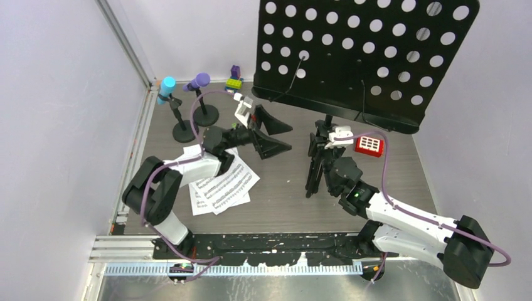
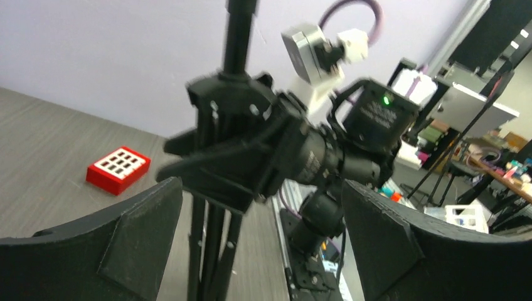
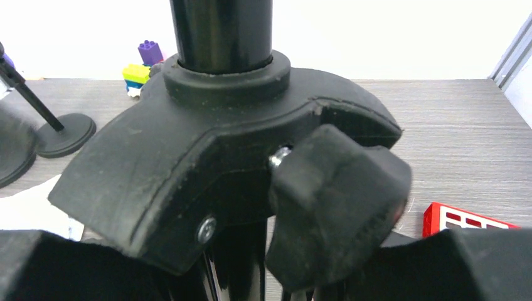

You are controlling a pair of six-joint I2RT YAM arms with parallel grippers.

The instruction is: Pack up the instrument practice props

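Right pincer (image 3: 251,276) of mine clamps the folded legs (image 1: 312,175) of the music stand (image 1: 367,56) below its collar (image 3: 219,138); left pincer (image 2: 260,185) gapes open, facing it.

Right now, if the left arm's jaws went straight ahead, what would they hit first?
Probably the stand: its black hub, above the folded legs, lies straight ahead of the left gripper and its open jaws in the wrist view. The right gripper holds it there. Depth is unclear.

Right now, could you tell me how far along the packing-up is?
Nothing looks packed yet. In hand: the right gripper clamps the music rack at its leg collar; the left gripper is open. Remaining: loose sheet music, cyan microphone and purple microphone upright in their holders.
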